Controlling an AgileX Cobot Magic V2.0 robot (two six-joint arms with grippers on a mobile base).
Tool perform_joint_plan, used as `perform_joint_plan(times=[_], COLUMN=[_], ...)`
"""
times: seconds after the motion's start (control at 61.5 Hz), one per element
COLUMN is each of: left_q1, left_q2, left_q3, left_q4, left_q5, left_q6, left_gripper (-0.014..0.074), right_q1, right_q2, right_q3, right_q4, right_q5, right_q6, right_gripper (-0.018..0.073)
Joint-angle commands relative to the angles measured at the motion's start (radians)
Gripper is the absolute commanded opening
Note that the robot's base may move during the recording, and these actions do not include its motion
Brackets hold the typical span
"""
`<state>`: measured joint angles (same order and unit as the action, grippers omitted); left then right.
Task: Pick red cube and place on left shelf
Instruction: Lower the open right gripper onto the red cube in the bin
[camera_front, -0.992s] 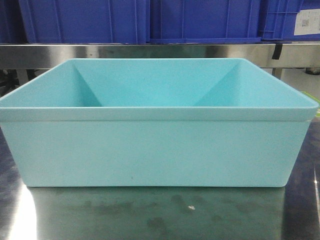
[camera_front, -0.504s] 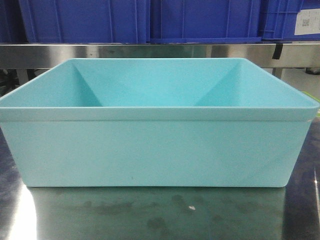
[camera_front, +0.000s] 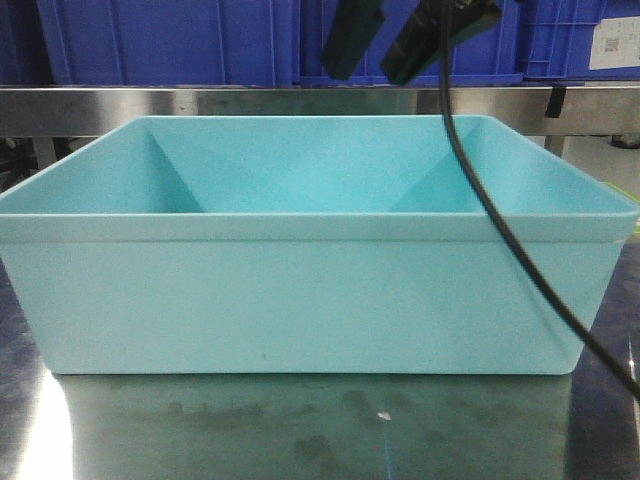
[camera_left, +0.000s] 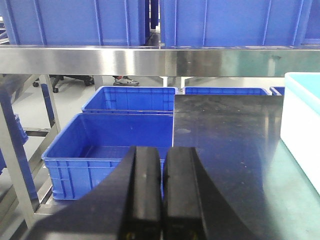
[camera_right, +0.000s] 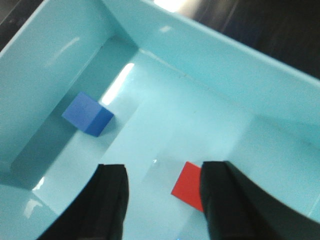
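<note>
Right gripper (camera_right: 164, 169): jaws wide apart and empty, hovering above the open top of the teal bin (camera_front: 320, 228)
Red cube (camera_right: 189, 191): flat on the bin floor, away from the walls, not centred in the gap; one edge is hidden behind a finger
Blue cube (camera_right: 87, 114): on the bin floor close to a side wall, well apart from the red one
Left gripper (camera_left: 163, 152): fingers pressed together on nothing, outside the bin beside its wall
Cable (camera_front: 520, 260): hangs from the right arm across the bin's front rim
Risk, misaligned descent: going straight down would likely put a finger on top of the red cube, tipping or shoving it across the slick bin floor
Risk, weak grip: closing off-centre could pinch a corner, so the cube twists out while rising past the bin rim
Risk, cable: it may drag or catch on the bin rim and shift the bin
</note>
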<state>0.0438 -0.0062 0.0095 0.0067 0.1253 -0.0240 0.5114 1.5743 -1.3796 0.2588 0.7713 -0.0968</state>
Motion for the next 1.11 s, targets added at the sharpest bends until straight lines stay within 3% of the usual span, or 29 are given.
perform_joint_plan(times=[0.0,0.293,0.602,0.764,1.09], left_q1=[0.002,0.002,0.002,0.002,0.002], left_q2=[-0.017,-0.017,-0.017,-0.017,-0.017], left_q3=[0.023,0.023,0.023,0.023,0.023], left_q4=[-0.007,-0.007,-0.007,-0.007,-0.007], left_q5=[-0.086,-0.086,-0.086,-0.086,-0.086], left_q6=[-0.001,-0.001,-0.001,-0.001,-0.001], left_gripper=[0.0102,0.0102,0.0102,0.0102,0.0102], right_q1=[0.005,0.008,0.046,0.093,0.096], right_q2=[-0.012,0.105,0.197,0.230,0.286], right_q3=[-0.064,-0.194,-0.274,-0.274,-0.274], right_q4=[0.038,-0.001,-0.259,-0.285,-0.343], right_q5=[-0.005,0.154,0.323,0.319,0.321], right_q6=[-0.007,0.126,0.391,0.436,0.490], right_gripper=[0.0534,0.0568,0.0567,0.0567,0.0567])
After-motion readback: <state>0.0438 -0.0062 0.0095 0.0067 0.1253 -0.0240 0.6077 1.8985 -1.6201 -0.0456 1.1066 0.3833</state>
